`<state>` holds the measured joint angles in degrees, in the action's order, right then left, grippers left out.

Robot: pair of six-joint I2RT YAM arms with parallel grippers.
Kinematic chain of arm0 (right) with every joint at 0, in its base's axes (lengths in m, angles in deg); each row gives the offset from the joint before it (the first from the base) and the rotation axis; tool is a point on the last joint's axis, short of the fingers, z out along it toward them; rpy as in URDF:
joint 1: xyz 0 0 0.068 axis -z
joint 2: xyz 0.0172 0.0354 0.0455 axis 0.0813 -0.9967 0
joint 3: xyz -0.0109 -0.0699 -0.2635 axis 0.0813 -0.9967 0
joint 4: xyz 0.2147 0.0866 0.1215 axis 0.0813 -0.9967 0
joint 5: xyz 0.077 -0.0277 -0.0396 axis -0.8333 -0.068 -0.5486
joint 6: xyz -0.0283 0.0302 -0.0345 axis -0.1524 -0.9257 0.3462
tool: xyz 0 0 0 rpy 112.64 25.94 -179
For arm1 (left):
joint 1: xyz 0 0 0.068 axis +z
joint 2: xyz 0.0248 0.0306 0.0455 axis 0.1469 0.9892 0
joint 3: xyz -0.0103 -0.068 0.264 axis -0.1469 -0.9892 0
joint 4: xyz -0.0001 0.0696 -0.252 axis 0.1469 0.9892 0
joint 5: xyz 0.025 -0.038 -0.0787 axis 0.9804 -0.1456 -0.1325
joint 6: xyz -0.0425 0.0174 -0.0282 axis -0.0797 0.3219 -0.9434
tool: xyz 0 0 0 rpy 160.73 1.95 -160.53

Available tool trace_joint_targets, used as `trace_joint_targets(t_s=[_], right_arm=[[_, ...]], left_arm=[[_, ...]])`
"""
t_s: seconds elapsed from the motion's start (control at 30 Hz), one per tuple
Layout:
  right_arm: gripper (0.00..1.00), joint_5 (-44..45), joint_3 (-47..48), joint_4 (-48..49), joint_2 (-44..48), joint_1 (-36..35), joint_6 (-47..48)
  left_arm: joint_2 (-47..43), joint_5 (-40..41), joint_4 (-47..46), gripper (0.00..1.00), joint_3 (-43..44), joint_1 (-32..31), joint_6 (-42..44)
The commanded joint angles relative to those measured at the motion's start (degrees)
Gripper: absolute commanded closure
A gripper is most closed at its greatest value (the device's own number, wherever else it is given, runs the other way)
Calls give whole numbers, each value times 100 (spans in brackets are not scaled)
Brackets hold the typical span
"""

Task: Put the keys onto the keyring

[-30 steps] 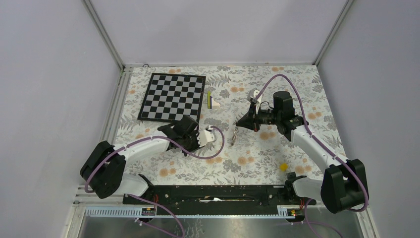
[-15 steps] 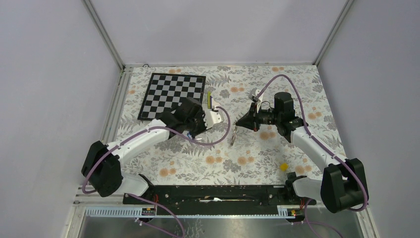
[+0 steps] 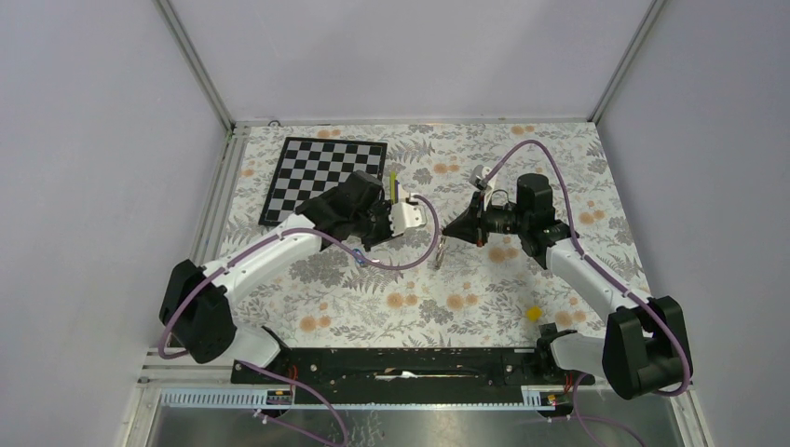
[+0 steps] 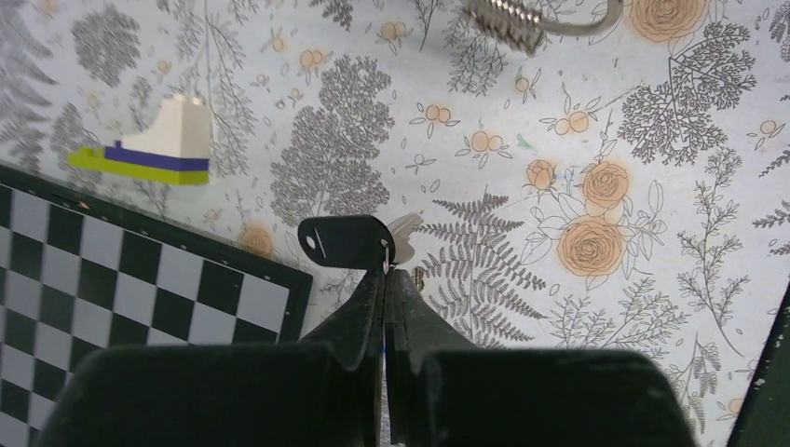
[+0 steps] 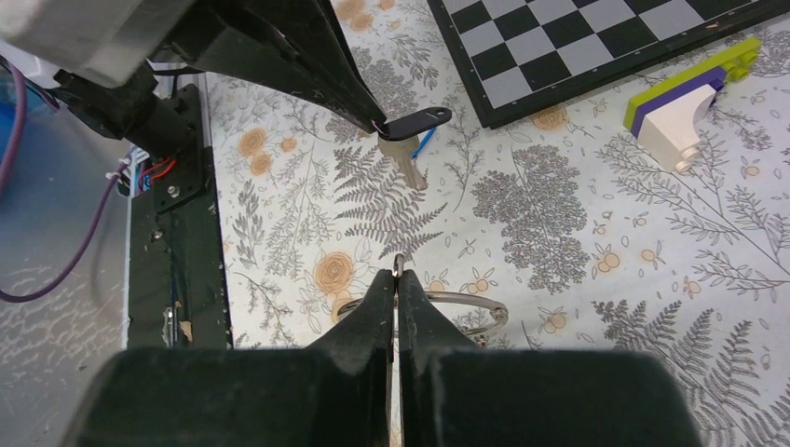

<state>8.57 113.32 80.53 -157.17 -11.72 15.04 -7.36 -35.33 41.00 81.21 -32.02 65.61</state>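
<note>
My left gripper [image 4: 387,268] is shut on a black-headed key [image 4: 343,240], held above the table with its head sticking out sideways. In the right wrist view the same key [image 5: 417,122] hangs from the left fingers [image 5: 307,56], with a small blue bit [image 5: 425,141] just behind it that I cannot identify. My right gripper [image 5: 396,277] is shut on the thin wire keyring [image 5: 466,301], which hangs below it [image 3: 440,251]. The ring's fan of metal pieces [image 4: 503,19] shows ahead of the left gripper. The two grippers face each other a short way apart.
A checkerboard [image 3: 324,182] lies at the back left. A white, purple and lime block [image 3: 396,189] stands beside it. A small yellow block [image 3: 533,314] lies near the right arm's base. The floral cloth [image 3: 466,289] covers the table.
The left arm has swung away from the near side and rightward with the black key, closer to the right gripper. The right arm and keyring have barely moved.
</note>
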Motion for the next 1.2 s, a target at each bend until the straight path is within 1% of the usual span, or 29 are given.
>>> trace_joint_targets(t_s=[0.0,0.07,0.13,0.27,0.43,0.7,0.93,1.17], right_arm=[[100,-353,-140,878,-63,37,-734],[100,-378,-219,1132,-135,39,-1016],[100,-385,-270,1305,-193,38,-1148],[100,-341,-243,1226,-197,39,-1076],[100,-162,-109,768,-76,91,-567],[100,-77,-71,707,27,496,-569],[100,-68,-89,697,6,559,-500],[100,-90,-86,660,-4,574,-433]], left_arm=[[-401,-322,-523,100,7,-43,518],[-388,-205,-563,100,22,-124,630],[-349,98,-602,100,-4,-281,749],[-217,498,-409,100,-61,-492,996],[-6,399,103,100,-219,-544,971],[253,635,-204,100,-1007,-715,937],[937,639,-342,100,-963,-1026,709],[1307,547,-442,98,-874,-1176,493]])
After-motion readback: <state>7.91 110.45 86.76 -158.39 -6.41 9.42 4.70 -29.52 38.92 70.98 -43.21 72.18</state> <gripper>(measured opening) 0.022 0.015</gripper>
